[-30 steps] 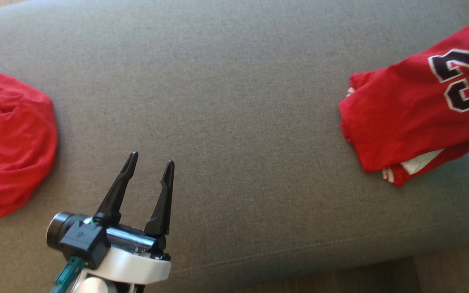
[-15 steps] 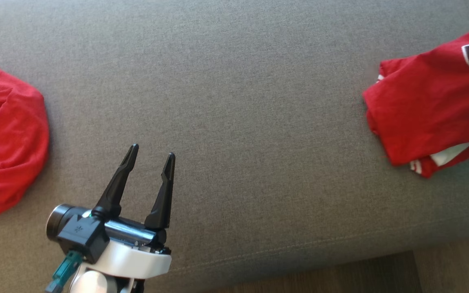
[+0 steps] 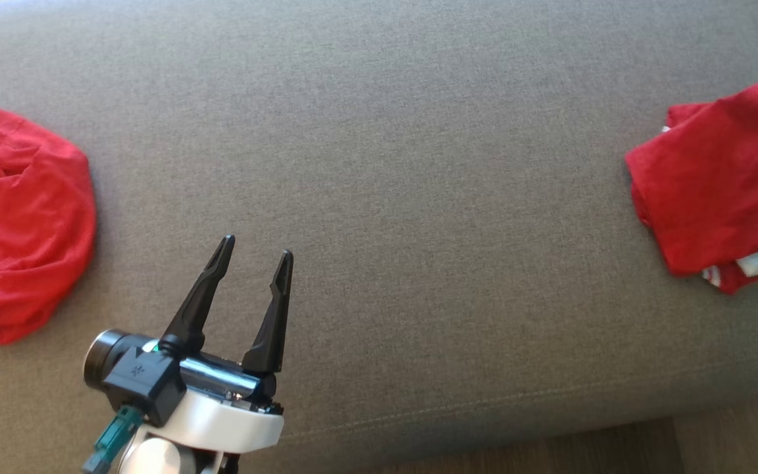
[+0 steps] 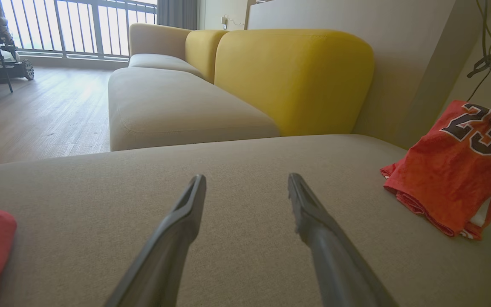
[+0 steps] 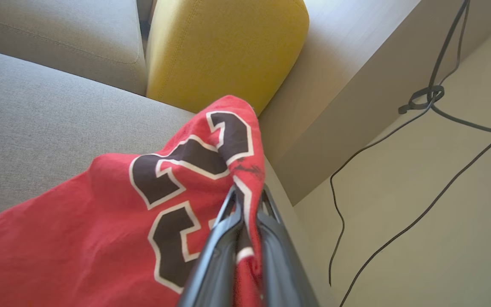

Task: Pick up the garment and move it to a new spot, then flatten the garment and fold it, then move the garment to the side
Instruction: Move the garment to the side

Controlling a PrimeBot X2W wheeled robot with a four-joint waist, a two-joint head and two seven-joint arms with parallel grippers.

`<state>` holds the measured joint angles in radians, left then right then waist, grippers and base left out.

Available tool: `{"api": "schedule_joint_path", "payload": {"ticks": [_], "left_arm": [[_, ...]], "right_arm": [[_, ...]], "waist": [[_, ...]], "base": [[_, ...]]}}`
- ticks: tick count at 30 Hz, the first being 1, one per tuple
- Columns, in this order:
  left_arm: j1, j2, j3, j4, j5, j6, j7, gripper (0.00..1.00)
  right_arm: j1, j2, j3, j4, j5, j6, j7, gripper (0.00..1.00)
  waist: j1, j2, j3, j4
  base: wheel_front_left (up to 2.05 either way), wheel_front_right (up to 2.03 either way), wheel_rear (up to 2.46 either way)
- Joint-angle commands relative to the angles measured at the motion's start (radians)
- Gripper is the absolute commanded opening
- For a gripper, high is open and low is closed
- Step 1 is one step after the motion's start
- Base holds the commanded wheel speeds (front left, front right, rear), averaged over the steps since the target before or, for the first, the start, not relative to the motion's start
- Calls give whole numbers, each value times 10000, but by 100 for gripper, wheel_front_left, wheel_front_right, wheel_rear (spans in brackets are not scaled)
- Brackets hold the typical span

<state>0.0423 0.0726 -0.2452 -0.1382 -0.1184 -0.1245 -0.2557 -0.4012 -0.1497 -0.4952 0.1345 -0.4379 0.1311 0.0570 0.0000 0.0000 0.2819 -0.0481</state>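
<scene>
Nearest, at the lower left of the head view: left gripper (image 3: 257,249), two long dark fingers spread wide, holding nothing, poised above the broad grey fabric seat cushion (image 3: 418,164). At the left edge, lying on that cushion: a crumpled red cloth garment with pale lettering (image 3: 17,230). Well apart, at the right edge: the folded red jersey with a black, white-edged number 23 (image 3: 714,191), lower end on the cushion, upper corner lifted. Pinching that raised corner beside the number: right gripper (image 5: 249,192), fingers clamped nearly together on the fabric. Beyond, a mustard-yellow upholstered backrest (image 5: 220,42), then black cables (image 5: 433,94).
</scene>
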Motion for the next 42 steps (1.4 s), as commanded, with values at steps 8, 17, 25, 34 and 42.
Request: {"api": "schedule_joint_path", "payload": {"ticks": [8, 17, 25, 34, 42], "left_arm": [[-59, 32, 164, -265, -13, -61, -61, 100], [203, -95, 334, -155, -20, -61, -61, 100], [192, -188, 725, -43, 17, -51, -61, 100], [209, -219, 960, 409, -354, 311, -61, 100], [557, -222, 854, 1040, -597, 949, -61, 100]], "right_arm": [[-300, 263, -528, -363, -523, -4, -514, 100], [300, 697, -210, -1561, -740, -4, -903, 100], [1446, 986, 2166, -1980, 1322, -4, -1490, 100], [2194, 992, 3272, -937, 3868, -4, -3099, 100], [3251, 993, 4594, -791, 4865, -4, -3185, 100]], "waist": [[0, 0, -200, 237], [0, 0, -868, 435], [0, 0, -994, 937], [0, 0, -1474, 1439], [0, 0, -2525, 1679]], "base": [[0, 0, 0], [0, 0, 0], [0, 0, 0], [0, 0, 0], [0, 0, 0]]}}
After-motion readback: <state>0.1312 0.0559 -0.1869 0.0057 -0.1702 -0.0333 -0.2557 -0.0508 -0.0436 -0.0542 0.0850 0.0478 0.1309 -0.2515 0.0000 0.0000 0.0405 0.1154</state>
